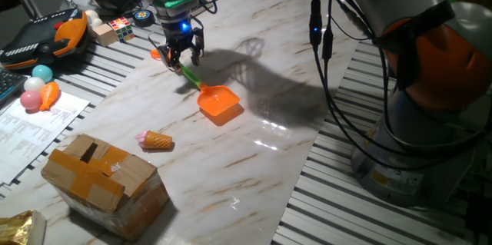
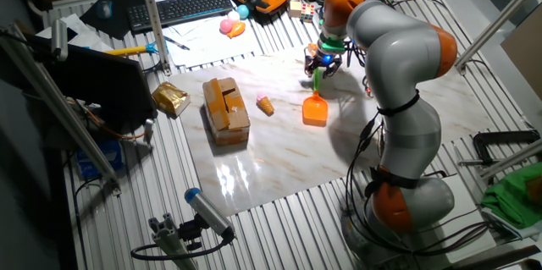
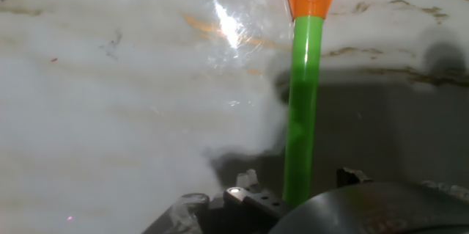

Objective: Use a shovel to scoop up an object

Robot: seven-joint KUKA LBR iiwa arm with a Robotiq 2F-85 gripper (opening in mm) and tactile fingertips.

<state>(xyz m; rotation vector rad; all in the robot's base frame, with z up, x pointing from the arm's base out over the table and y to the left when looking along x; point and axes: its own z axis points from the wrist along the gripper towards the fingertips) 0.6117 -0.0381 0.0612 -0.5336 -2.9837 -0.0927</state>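
Observation:
The shovel (image 1: 217, 102) lies flat on the marble board, orange scoop toward the middle, green shaft (image 3: 304, 80) running back to an orange loop end under the hand. My gripper (image 1: 184, 57) stands low over the shaft near that loop end, open, with one finger on each side of the green shaft; in the hand view the shaft passes between the fingertips (image 3: 249, 184). The object, a tan toy ice-cream cone with a pink tip (image 1: 156, 140), lies on its side well to the left of the scoop, apart from it. In the other fixed view the cone (image 2: 266, 106) sits left of the shovel (image 2: 315, 111).
A big taped cardboard box (image 1: 104, 176) stands close by the cone at the board's near left corner. Pink and blue balls (image 1: 32, 99), a puzzle cube (image 1: 120, 26) and a teach pendant (image 1: 46, 38) lie off the board at the back left. The arm's base (image 1: 430, 122) and cables stand at the right.

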